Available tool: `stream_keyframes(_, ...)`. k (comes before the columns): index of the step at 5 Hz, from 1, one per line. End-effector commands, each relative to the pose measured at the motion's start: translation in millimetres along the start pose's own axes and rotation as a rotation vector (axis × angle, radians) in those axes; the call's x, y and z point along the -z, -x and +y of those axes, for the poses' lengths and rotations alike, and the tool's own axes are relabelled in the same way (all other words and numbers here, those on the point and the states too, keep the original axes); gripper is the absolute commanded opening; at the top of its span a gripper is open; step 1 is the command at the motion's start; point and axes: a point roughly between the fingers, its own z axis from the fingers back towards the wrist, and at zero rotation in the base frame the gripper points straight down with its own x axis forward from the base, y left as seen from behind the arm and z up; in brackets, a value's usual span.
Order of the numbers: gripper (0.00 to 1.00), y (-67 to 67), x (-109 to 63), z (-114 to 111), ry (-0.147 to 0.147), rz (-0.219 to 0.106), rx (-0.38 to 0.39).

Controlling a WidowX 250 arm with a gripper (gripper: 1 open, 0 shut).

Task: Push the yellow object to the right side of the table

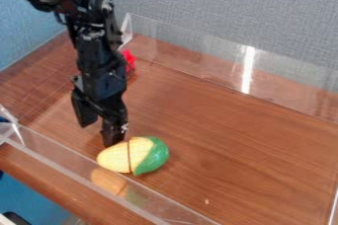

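The yellow object (132, 155), an egg-shaped toy with a yellow left end and a green right end, lies on the table (231, 120) near the front acrylic wall. My gripper (99, 130) points down just behind and left of it. It is open, with nothing between its fingers. The right fingertip (117, 135) is at the toy's upper yellow edge; I cannot tell whether it touches.
A red block (126, 61) sits behind the arm near the back wall. Low clear acrylic walls (251, 71) edge the table, and the front wall (59, 165) runs just in front of the toy. Wood surface stretches to the right of the toy.
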Motion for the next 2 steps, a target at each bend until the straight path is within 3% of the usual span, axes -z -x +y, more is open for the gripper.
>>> stream_keyframes(1,1.0,-4.9,-9.1,-3.8,-0.023,-0.055,0.008)
stream_keyframes(2,1.0,-9.0,-5.1,-14.0,-0.011,-0.064,0.021)
